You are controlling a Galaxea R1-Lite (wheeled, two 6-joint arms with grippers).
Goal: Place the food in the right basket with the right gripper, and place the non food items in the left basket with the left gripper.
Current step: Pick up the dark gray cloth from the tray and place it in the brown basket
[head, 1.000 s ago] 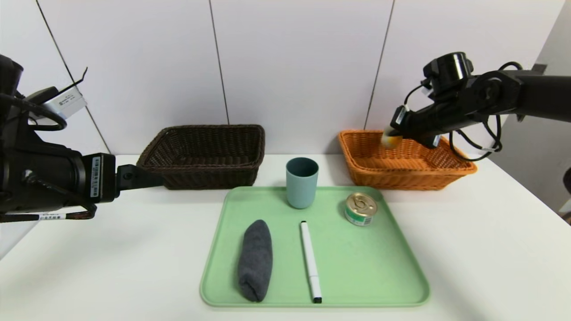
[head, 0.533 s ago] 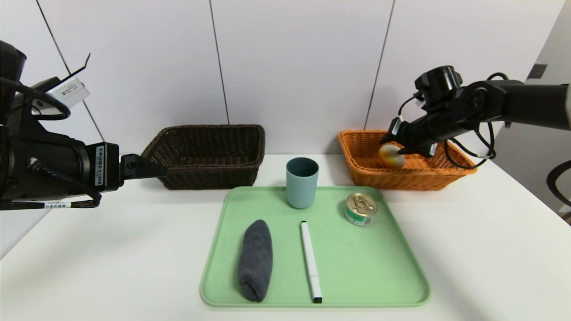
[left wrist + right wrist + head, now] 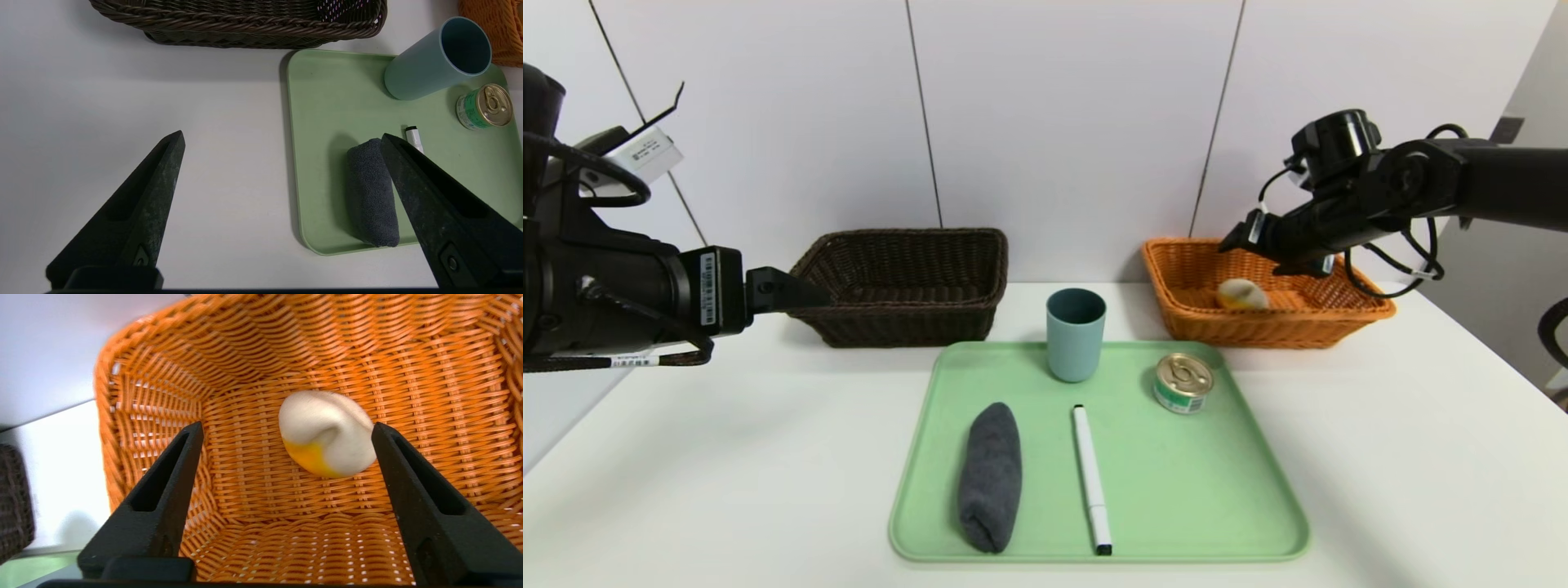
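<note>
Dropped from our right gripper [image 3: 1232, 242] since a second ago, the white-and-yellow food piece [image 3: 1241, 294] now lies on the orange basket [image 3: 1347, 314] floor, below and between the parted, empty fingers.

Remaining on tray [image 3: 1176, 523], near our left gripper [image 3: 282, 141], also spread and empty: towel [image 3: 990, 475], marker [image 3: 1090, 478], cup [image 3: 1076, 333], can [image 3: 1183, 381].

Risk, as we judge it: withdrawing low could snag the wicker rim.

The head view shows the piece clear of both fingers.
</note>
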